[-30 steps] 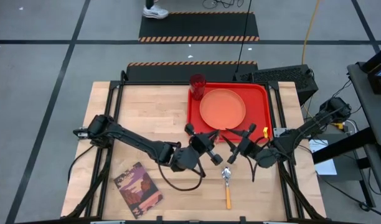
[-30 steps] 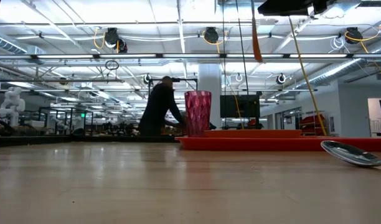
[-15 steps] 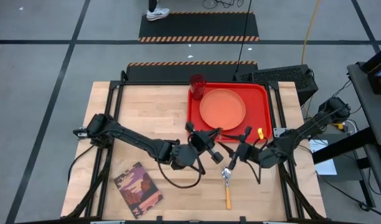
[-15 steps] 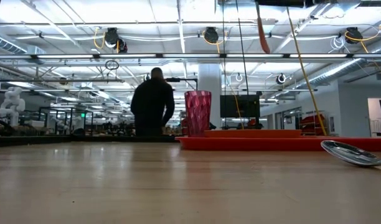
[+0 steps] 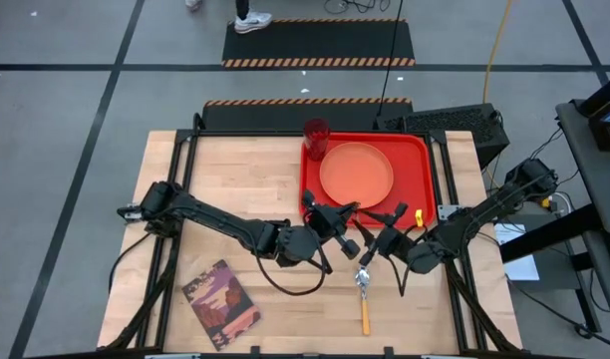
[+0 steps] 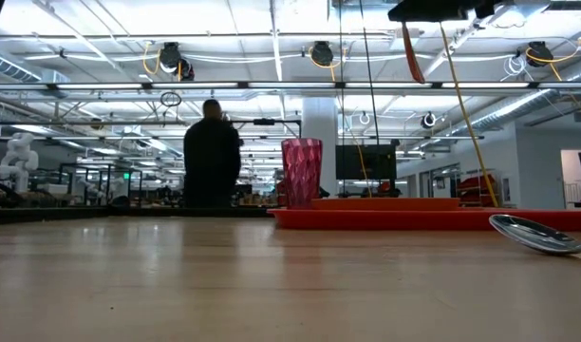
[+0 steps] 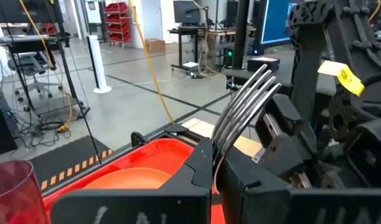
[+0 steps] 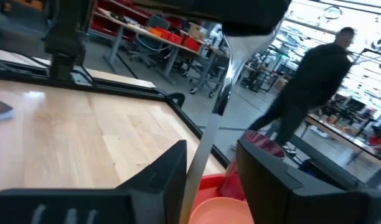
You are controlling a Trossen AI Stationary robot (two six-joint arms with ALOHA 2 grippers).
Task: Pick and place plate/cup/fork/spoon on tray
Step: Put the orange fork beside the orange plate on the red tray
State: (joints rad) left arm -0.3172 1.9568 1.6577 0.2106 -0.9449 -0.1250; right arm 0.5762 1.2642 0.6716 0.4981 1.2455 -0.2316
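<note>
Both end effectors are being held close together just off the near edge of the tray (image 5: 310, 184), above the table (image 5: 235, 189). Left end effector (image 5: 337, 227) is clamped on the fork (image 7: 243, 102), whose tines are being pointed upward. The right one's fingers (image 8: 158, 174) are parted around the fork's shaft without clearly touching it. On the tray, the plate (image 5: 356, 173) is lying flat and the cup (image 5: 316, 133) is standing at the far left corner. Nearer, the spoon (image 5: 363, 294) is lying on the table. A book (image 5: 220, 298) is lying at the near left. Behind, a person (image 6: 211, 157) is being seen.
</note>
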